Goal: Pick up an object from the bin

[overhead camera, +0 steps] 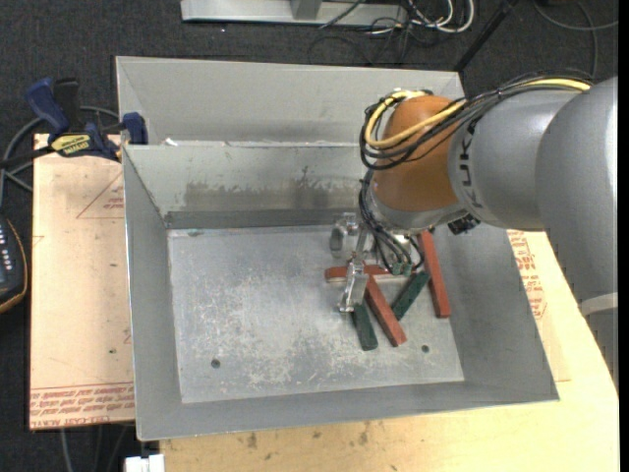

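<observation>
My gripper (348,301) hangs low over the right half of the bin floor, at the left end of a small cluster of sticks. A dark green stick (366,328) and a red stick (385,320) lie side by side just below and to the right of its tip. A short red piece (338,273) lies crosswise right against the gripper's metal body. Whether anything is held I cannot make out.
Further right lie another green stick (412,293) and a long red stick (435,275), close to the bin's right wall and partly under the arm. The orange wrist cover and cables hang above the cluster.
</observation>
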Controlling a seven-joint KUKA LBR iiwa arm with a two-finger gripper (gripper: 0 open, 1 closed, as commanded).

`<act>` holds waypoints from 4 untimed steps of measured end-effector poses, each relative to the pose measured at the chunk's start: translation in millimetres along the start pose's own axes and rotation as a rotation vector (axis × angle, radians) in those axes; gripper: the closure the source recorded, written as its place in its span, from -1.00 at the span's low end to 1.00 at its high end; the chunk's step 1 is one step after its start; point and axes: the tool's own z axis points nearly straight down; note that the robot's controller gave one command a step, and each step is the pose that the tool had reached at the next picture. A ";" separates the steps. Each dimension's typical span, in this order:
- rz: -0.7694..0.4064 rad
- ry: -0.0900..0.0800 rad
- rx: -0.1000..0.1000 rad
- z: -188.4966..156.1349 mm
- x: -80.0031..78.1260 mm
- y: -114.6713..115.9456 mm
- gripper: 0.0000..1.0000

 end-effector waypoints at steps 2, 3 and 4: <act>-0.052 -0.003 0.005 -13.3 -5.7 -126.8 1.00; -0.058 -0.002 0.001 -12.8 -5.9 -120.9 -1.00; -0.576 -0.002 0.000 7.3 55.8 -106.7 -1.00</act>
